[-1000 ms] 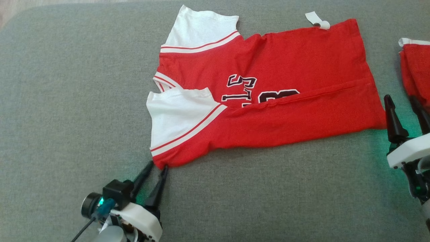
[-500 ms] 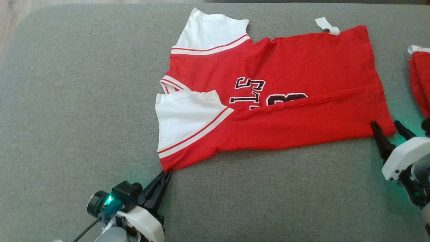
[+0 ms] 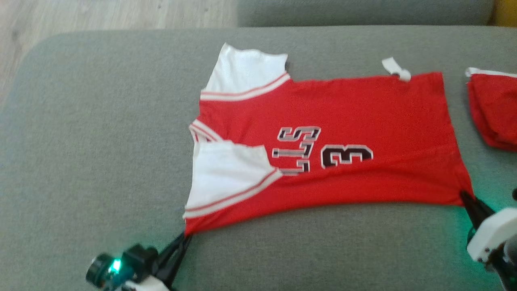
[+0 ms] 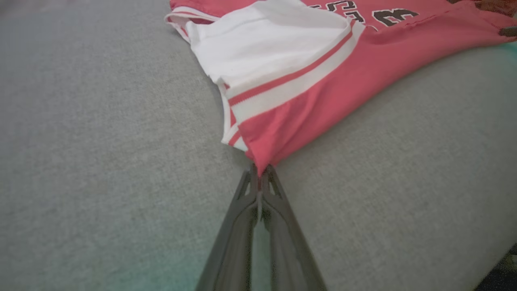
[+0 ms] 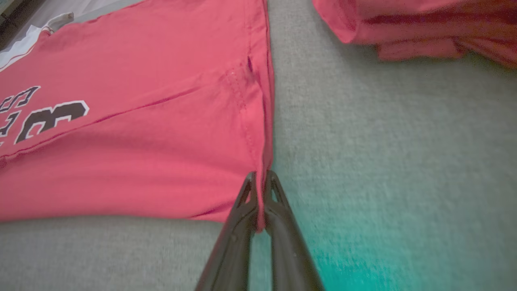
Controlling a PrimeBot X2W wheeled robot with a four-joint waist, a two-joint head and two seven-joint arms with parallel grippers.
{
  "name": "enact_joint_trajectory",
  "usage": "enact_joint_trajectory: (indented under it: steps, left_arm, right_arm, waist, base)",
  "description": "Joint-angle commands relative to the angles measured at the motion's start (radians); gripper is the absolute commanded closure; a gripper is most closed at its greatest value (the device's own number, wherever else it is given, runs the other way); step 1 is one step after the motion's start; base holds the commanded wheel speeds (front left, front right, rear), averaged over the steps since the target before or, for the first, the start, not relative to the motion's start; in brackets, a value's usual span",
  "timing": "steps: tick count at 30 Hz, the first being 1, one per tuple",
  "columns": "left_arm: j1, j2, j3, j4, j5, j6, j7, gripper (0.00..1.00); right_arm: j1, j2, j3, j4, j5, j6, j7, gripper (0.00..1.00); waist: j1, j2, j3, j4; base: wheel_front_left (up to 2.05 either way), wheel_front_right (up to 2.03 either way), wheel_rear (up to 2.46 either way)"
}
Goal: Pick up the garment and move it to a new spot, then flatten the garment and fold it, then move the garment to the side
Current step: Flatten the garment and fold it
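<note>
The garment point(image 3: 347, 113) is a red jersey with white sleeves and dark lettering, spread sideways on the grey cushion, its near edge folded up over the lettering. My left gripper point(image 3: 186, 235) is shut on its near shoulder corner, and the left wrist view shows that gripper point(image 4: 260, 174) pinching red cloth point(image 4: 315, 101). My right gripper point(image 3: 465, 196) is shut on the near hem corner; in the right wrist view the gripper point(image 5: 260, 178) clamps the hem point(image 5: 242, 121) between its tips.
A second red garment point(image 3: 494, 109) lies bunched at the right edge of the cushion, also seen as a red garment point(image 5: 416, 24) close to the right gripper. The grey cushion point(image 3: 101, 141) stretches left. Wooden floor point(image 3: 80, 16) lies beyond its far left corner.
Both grippers have closed, the left on the shoulder corner, the right on the hem corner. The near edge is pulled taut toward me. The camera has tilted, shifting the whole picture downward.
</note>
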Motion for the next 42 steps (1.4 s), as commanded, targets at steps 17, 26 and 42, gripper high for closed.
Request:
enact_joint_trajectory:
  steps: [17,26,42]
  left_arm:
    - [0.155,0.095,0.022,-0.204,-0.029,0.08,0.048,1.0]
    - [0.139,0.091,0.012,-0.233,-0.023,0.089,0.056,0.0]
    - [-0.339,0.222,0.21,-0.496,-0.341,0.01,0.514,0.0]
  right_arm:
    - [0.282,0.034,-0.181,-0.254,-0.085,0.007,0.08,1.0]
    - [0.295,0.078,-0.232,-0.339,-0.143,0.007,0.082,0.0]
    - [0.208,0.152,-0.247,-0.518,-0.255,0.007,0.02,0.0]
  waist:
    - [0.0,0.0,-0.062,-0.047]
    - [0.0,0.0,-0.072,-0.072]
    - [0.0,0.0,0.077,-0.118]
  base:
    - [0.0,0.0,0.0]
    - [0.0,0.0,0.0]
    - [0.0,0.0,0.0]
